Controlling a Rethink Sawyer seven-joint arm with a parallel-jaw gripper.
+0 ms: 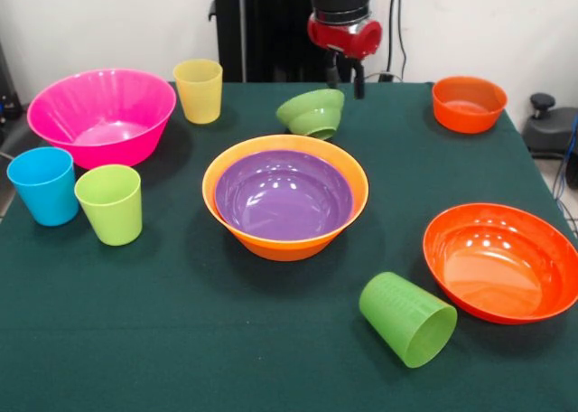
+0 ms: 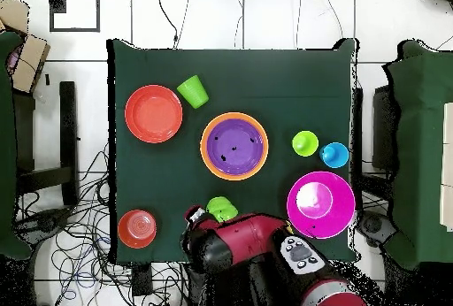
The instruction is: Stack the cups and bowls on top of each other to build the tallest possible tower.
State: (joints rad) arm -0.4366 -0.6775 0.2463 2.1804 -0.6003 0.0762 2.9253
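A: Two bowls nested so far, operator: the medium glossy purple plastic bowl (image 1: 284,195) sits inside the large glossy orange plastic bowl (image 1: 285,240) at mid-worktop. You can check it from overhead too, purple (image 2: 234,145) ringed by orange.

B: Gripper?

A: You'll find the gripper (image 1: 345,74) at the far edge, above and just behind the small green plastic bowl (image 1: 312,112). Its two dark fingers (image 1: 359,82) stand a little apart, holding nothing. That green bowl is tipped on its side, mouth facing toward the arm.

B: Cups?

A: Four ribbed tumblers. Yellow plastic cup (image 1: 199,90) upright near the far edge, just beside the large pink plastic bowl (image 1: 101,114). Blue plastic cup (image 1: 45,185) and lime green plastic cup (image 1: 110,203) upright, side by side in front of the pink bowl. Darker green plastic cup (image 1: 408,319) lying on its side near the front, close to the wide shallow red-orange plastic bowl (image 1: 502,261); whether they touch I cannot tell.

B: Remaining bowl?

A: Small orange plastic bowl (image 1: 469,103), upright at the far corner of the dark green cloth-covered worktop (image 1: 181,340), well apart from everything else.
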